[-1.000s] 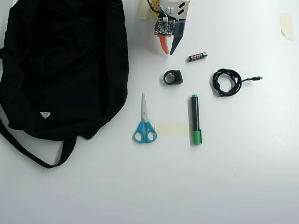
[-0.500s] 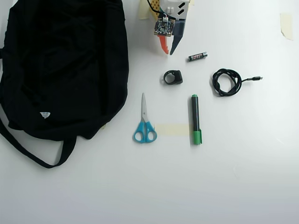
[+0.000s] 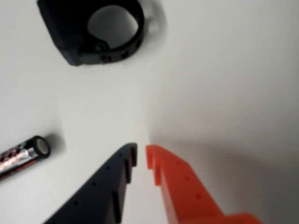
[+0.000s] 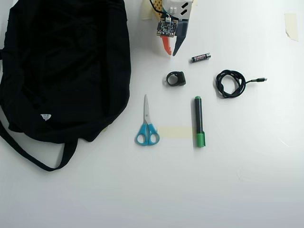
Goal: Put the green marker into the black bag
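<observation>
Jaws [image 4: 170, 51] nearly pinched together, one orange finger and one dark blue, just a thin sliver of white counter [image 4: 247, 180] showing between the tips in the wrist view [image 3: 140, 156]. Holding nothing. Parked at the top edge of the overhead view, tips pointing down toward the clutter.

Right below the tips: small black plastic ring-shaped clip [image 4: 175, 78], filling the top left of the wrist view [image 3: 96, 30]. Off to the side, little black AAA battery [image 4: 201, 57], poking in from the left of the wrist view [image 3: 21, 154].

Further out, thick black-barrelled marker with bright green cap [image 4: 199, 121], lying flat and roughly vertical in the overhead view, cap end toward the bottom, touching a strip of pale tape [image 4: 174, 132]. Untouched, well apart from the jaws. Blue-handled scissors [image 4: 147, 126] on the other side of that tape, coiled black cable [image 4: 231, 83] up to the marker's right.

Big floppy black fabric bag with long strap [image 4: 61, 71] filling the left of the overhead view, well apart from the marker.

Could go sideways from here: reaching straight down means passing over the clip, easy to bump or grab by mistake. Also need to spread wide first, or just shove the marker and set it rolling. Can't make out a clear bag opening either, so could end up dropping on top of the fabric.
</observation>
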